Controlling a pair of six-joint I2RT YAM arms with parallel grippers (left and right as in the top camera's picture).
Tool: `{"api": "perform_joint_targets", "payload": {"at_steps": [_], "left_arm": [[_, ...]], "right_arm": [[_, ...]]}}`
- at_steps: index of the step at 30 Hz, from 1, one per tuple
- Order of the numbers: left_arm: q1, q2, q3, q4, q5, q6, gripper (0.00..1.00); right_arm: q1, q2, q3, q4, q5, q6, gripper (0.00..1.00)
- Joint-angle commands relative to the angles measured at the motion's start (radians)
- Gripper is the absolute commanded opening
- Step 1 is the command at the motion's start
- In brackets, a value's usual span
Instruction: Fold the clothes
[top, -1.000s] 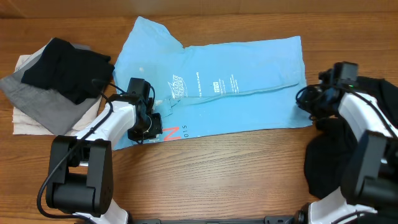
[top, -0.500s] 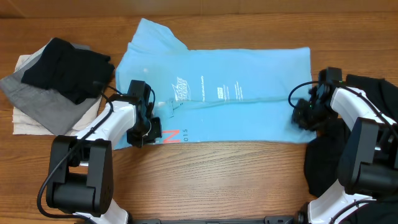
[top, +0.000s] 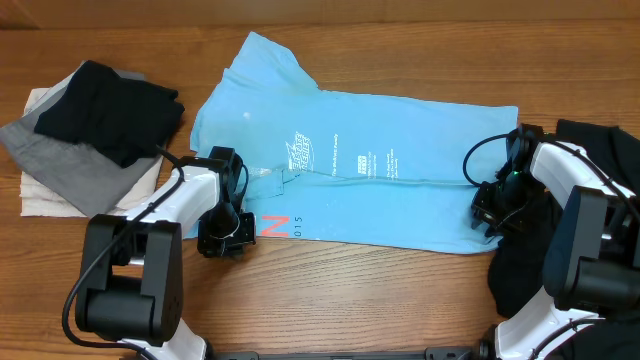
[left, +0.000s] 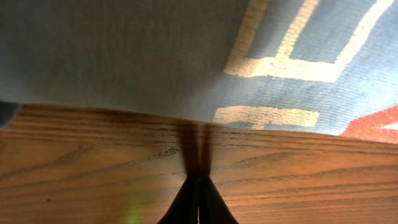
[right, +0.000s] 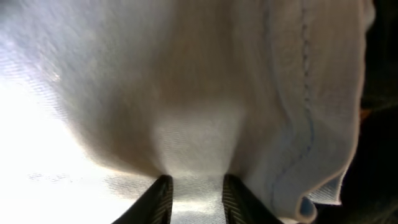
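A light blue T-shirt (top: 400, 195) with white print lies spread across the wooden table, slanting down to the right. My left gripper (top: 222, 235) is at its lower-left hem, near the red letter N. In the left wrist view its fingers (left: 198, 180) are pressed shut and point at the hem of the shirt (left: 124, 56) just above the wood. My right gripper (top: 490, 215) is at the shirt's right edge. In the right wrist view its fingers (right: 198, 190) are part open at a fold of the shirt (right: 186, 93), with the seam at the right.
A stack of folded clothes sits at the far left: a black piece (top: 110, 110) on a grey piece (top: 65, 160) on a white one (top: 40, 200). A heap of black clothes (top: 600, 160) lies at the right edge, beside my right arm.
The shirt has swung round: its right end has come down toward the front with my right gripper. My left gripper has moved slightly toward the front with the hem.
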Motion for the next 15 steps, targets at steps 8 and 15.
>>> {"api": "perform_joint_targets", "payload": {"at_steps": [8, 15], "left_arm": [[0.002, -0.284, 0.265, 0.189, 0.029, 0.108, 0.52], [0.061, -0.137, 0.404, 0.413, 0.042, 0.126, 0.68]], "right_arm": [[-0.008, -0.140, 0.332, -0.015, -0.076, 0.000, 0.84], [-0.006, -0.142, 0.399, 0.013, -0.097, -0.030, 1.00]]}}
